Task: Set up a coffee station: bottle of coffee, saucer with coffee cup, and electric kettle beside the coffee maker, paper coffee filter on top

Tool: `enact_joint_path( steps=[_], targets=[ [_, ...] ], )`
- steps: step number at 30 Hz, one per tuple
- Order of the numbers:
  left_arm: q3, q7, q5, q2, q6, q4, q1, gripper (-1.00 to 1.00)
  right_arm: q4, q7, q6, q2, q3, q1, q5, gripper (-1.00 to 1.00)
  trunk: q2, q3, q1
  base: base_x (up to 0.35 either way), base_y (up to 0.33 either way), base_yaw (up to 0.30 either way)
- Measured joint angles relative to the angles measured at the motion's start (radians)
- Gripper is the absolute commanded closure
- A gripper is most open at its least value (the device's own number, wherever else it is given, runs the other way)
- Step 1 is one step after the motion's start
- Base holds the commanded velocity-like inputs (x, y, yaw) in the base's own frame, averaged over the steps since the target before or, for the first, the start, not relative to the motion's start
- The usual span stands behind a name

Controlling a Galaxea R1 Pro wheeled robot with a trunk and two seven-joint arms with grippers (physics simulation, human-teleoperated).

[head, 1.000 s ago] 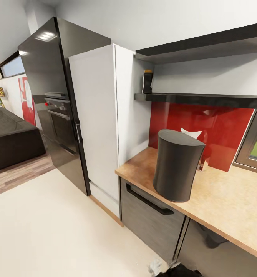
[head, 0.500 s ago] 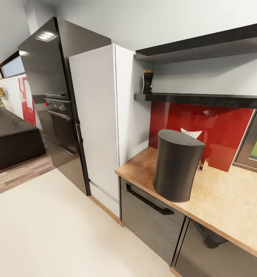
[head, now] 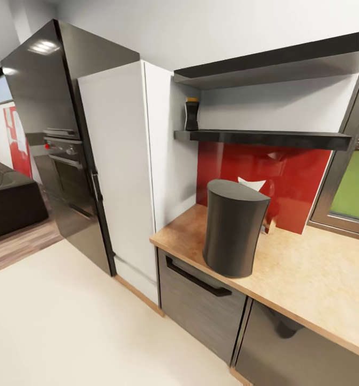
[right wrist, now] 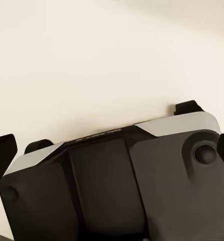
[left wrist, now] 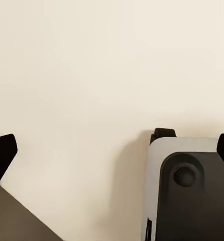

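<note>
The tall grey coffee maker (head: 234, 228) stands on the kitchen countertop (head: 313, 279) near its left end. Behind it, a white folded paper coffee filter (head: 253, 184) peeks out against the red backsplash. The bottle of coffee (head: 191, 114), dark with a golden cap, stands at the left end of the lower black kitchen shelf (head: 270, 140). My left gripper (left wrist: 112, 153) is open over the cream floor. My right gripper (right wrist: 112, 150) is open above my own base, nothing between its fingers. Saucer, cup and kettle are out of view.
A white tall cabinet (head: 120, 171) and a black fridge (head: 39, 107) stand left of the counter, with an oven (head: 66, 161) beyond. A second black shelf (head: 276, 61) hangs above. A window (head: 353, 190) sits at the right. Cream floor (head: 66, 321) spreads in front.
The whole head view has shifted: counter, shelves and fridge sit further left and more of the window shows, so the camera moved. Nothing on the counter or shelf has moved.
</note>
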Motion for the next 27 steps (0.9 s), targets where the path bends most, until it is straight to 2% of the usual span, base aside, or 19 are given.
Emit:
enact_joint_path(
  steps=[8, 27],
  targets=[
    [0.006, 0.001, 0.000, 0.000, 0.000, 0.000, 0.000, -1.00, 0.000, 0.003, 0.000, -0.019, -0.001, 0.000, -0.002, -1.00, 0.000, 0.000, 0.000, 0.000, 0.000, -0.264],
    [0.004, 0.001, 0.000, 0.003, 0.000, -0.002, 0.000, -1.00, -0.001, 0.004, 0.000, -0.021, 0.000, 0.000, -0.003, -1.00, 0.000, 0.000, 0.000, 0.000, 0.000, -0.252]
  ],
)
